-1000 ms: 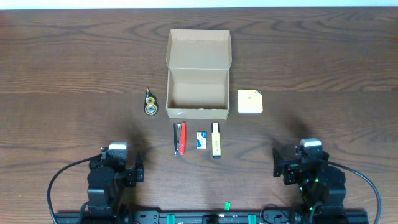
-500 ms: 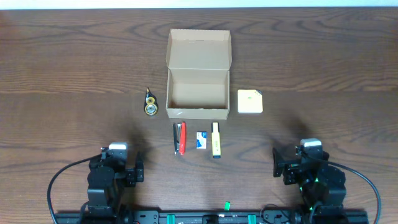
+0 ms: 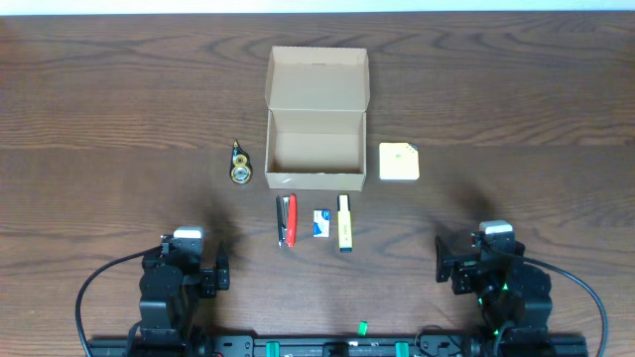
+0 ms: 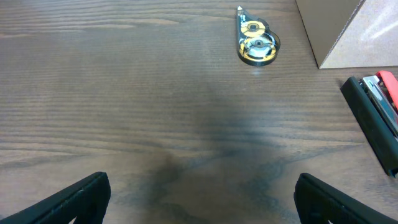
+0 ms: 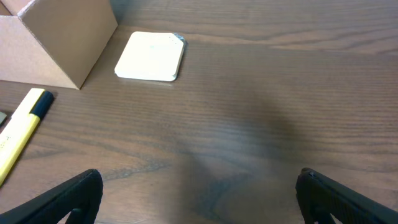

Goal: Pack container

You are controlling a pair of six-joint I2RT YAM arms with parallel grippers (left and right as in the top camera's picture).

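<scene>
The tan cardboard container [image 3: 316, 149] stands open at the table's middle, its flap lid folded back; inside looks empty. Its corner shows in the left wrist view [image 4: 348, 31] and the right wrist view [image 5: 56, 43]. In front of it lie a red and black stapler [image 3: 287, 219], a small blue and white item [image 3: 321, 223] and a yellow highlighter [image 3: 343, 222]. A correction tape dispenser [image 3: 240, 165] lies to its left, a pale yellow sticky-note pad [image 3: 399, 162] to its right. My left gripper [image 4: 202, 199] and right gripper [image 5: 199, 196] are open and empty near the front edge.
The stapler [image 4: 373, 121] and tape dispenser [image 4: 255, 43] show in the left wrist view. The sticky-note pad [image 5: 151, 56] and highlighter [image 5: 22, 130] show in the right wrist view. Cables run behind both arms at the table's front edge [image 3: 317, 347].
</scene>
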